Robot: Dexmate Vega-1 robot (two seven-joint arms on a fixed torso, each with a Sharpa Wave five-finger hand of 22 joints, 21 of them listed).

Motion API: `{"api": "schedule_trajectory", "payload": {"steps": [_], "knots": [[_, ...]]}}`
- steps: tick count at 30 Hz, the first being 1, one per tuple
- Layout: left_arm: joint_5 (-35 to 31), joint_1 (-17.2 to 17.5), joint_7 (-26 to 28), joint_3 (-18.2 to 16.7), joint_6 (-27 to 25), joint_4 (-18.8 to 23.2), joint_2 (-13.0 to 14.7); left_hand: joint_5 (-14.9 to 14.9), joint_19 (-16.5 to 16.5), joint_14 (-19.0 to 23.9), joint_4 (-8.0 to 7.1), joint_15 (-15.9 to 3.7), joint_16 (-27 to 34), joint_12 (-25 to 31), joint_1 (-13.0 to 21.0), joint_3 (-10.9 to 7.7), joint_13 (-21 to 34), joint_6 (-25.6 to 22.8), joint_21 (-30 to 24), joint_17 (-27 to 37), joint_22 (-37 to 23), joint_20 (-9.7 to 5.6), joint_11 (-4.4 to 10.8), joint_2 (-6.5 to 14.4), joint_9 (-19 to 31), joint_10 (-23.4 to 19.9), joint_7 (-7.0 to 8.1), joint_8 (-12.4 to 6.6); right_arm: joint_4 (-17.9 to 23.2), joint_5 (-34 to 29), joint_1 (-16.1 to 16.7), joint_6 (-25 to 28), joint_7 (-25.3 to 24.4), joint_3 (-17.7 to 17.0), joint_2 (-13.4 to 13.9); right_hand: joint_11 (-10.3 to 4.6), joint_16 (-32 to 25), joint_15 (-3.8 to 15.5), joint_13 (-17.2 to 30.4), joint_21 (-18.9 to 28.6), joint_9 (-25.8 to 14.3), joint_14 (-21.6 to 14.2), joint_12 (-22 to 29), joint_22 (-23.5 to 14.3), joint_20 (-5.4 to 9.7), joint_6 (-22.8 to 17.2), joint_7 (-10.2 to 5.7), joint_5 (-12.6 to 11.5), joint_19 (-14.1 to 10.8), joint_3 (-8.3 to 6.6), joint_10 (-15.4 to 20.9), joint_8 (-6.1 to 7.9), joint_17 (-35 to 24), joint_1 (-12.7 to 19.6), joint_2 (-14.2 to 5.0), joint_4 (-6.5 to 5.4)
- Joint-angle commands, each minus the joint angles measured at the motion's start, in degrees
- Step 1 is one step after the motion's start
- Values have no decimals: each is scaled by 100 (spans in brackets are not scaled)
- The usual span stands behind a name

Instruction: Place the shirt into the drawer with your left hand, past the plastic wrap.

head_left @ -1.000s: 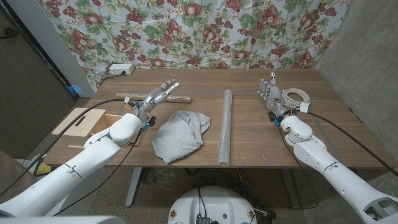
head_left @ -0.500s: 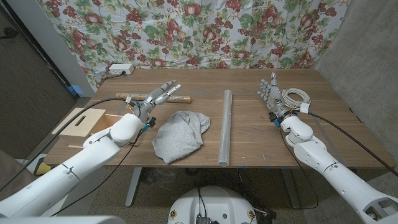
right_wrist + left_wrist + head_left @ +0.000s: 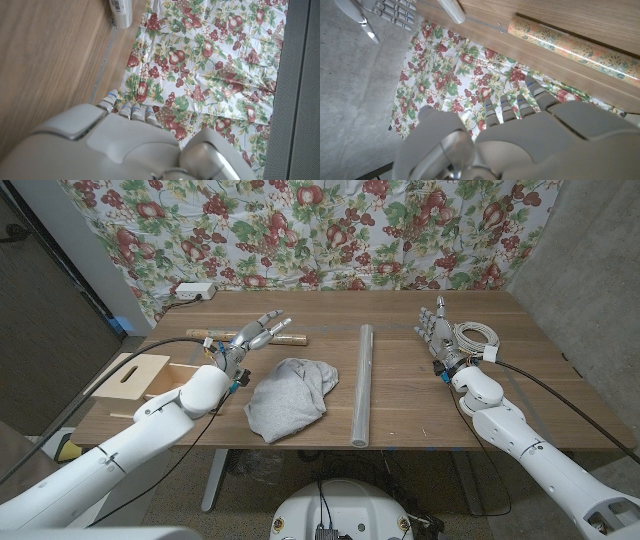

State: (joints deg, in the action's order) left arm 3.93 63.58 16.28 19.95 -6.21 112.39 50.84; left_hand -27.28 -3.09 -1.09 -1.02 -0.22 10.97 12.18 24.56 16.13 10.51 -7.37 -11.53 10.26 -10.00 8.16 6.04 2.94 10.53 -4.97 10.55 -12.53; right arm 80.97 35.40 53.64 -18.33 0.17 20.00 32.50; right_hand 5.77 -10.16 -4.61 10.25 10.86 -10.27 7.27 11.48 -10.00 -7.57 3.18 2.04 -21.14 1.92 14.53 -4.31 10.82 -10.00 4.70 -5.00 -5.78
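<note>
A grey shirt (image 3: pixel 291 396) is lying crumpled in a loose heap on the near middle of the wooden table (image 3: pixel 420 405), its folds bunching toward the far right corner of the heap and a pointed flap reaching toward the near edge, so its long axis is running diagonally from near left to far right. Just to its right, apart from it, a clear roll of plastic wrap (image 3: pixel 362 383) is lying with its long axis running from near to far. Left of the shirt, the left hand (image 3: pixel 247 340) is hovering with fingers spread, gripping nothing, and the drawer (image 3: pixel 150 377) is sitting open at the table's left edge. Beyond the left hand a patterned roll (image 3: pixel 572 44) is lying crosswise. On the right, the right hand (image 3: pixel 434 330) is standing unclenched, empty, beside a coiled white cable (image 3: pixel 476 337).
</note>
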Motion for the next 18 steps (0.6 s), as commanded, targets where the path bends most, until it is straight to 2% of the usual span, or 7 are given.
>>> {"api": "schedule_trajectory", "payload": {"steps": [1,6,12,16,18], "knots": [[-326,40,230,118,-110,123,125,24,-41,27,35,-31,25,20,67,-3,27,-61,-16,17,-30,33,24,-8,23,-29,33,-45,13,-8,3,-1,-33,1,-17,73,-35,-2,32,19,-30,15,41,-15,13,-18,31,36,-5,4,3,21,-23,51,14,13],[-571,73,531,198,-26,85,88,22,-5,-92,55,-38,-23,19,105,-13,28,-114,4,17,-30,13,35,-1,23,-54,27,-47,17,-28,2,-9,-43,7,-18,78,-34,4,32,19,-30,16,42,-15,9,-22,35,38,-4,4,4,22,-23,51,16,14],[-615,75,598,237,159,21,141,18,13,-131,79,-51,-28,44,151,-26,29,-232,13,17,-30,-9,38,7,23,-157,31,-70,55,-37,10,-3,-67,0,-7,77,-35,4,32,19,-31,14,44,-15,10,-26,33,40,-3,0,10,22,-23,52,11,14],[-652,76,658,263,553,-138,208,9,-8,-167,105,-74,-32,13,198,-36,30,-37,8,17,-29,-26,54,9,24,-118,99,30,77,-10,22,16,-81,-16,-6,75,-33,1,32,19,-31,19,44,-16,8,-29,36,43,-4,-2,8,22,-23,51,9,14],[-679,81,641,265,590,-143,292,7,-19,-183,111,-92,-35,12,209,-39,30,-28,4,17,-29,-50,50,10,24,-122,101,37,71,-4,21,11,-71,-18,-5,73,-35,4,32,19,-31,14,45,-16,7,-30,35,44,-3,-3,10,22,-23,51,8,14]]}}
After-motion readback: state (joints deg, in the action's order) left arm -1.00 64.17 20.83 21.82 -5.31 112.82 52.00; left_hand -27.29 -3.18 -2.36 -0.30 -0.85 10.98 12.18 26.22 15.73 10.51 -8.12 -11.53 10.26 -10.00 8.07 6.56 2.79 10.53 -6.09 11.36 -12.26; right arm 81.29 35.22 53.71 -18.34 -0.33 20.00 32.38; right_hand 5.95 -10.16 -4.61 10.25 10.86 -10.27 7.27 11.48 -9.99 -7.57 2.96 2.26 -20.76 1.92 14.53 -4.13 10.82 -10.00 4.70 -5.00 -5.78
